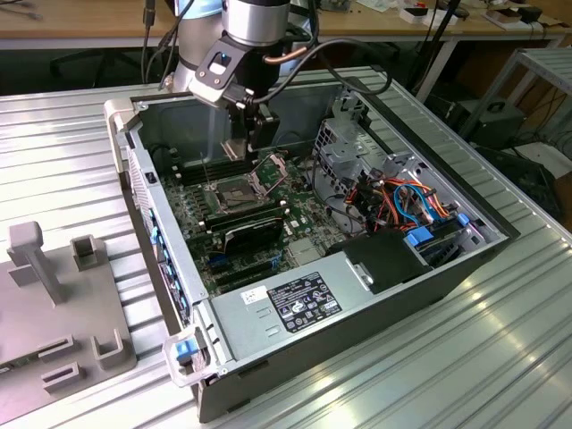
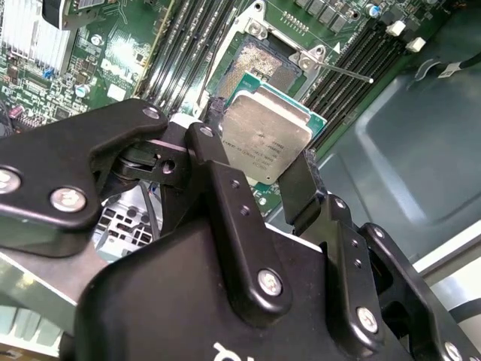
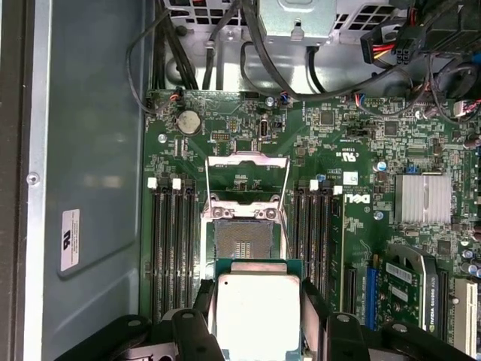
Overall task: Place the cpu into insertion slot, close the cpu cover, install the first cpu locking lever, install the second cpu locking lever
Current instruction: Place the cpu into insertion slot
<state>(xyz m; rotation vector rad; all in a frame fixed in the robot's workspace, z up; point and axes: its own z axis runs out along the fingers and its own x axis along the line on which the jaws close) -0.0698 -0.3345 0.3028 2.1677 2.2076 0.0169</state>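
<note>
I'm gripping the cpu (image 2: 267, 139) by its edges between the part-open fingers of the gripper (image 2: 259, 162), hanging it over the insertion slot (image 3: 240, 244) and apart from it. The cpu cover (image 3: 248, 174) is standing swung open at the slot's far edge, thin wire levers (image 3: 289, 203) sticking up beside it. Long black memory slots (image 3: 171, 241) are crowding both flanks, and the grey case wall (image 3: 90, 188) is sitting near.
</note>
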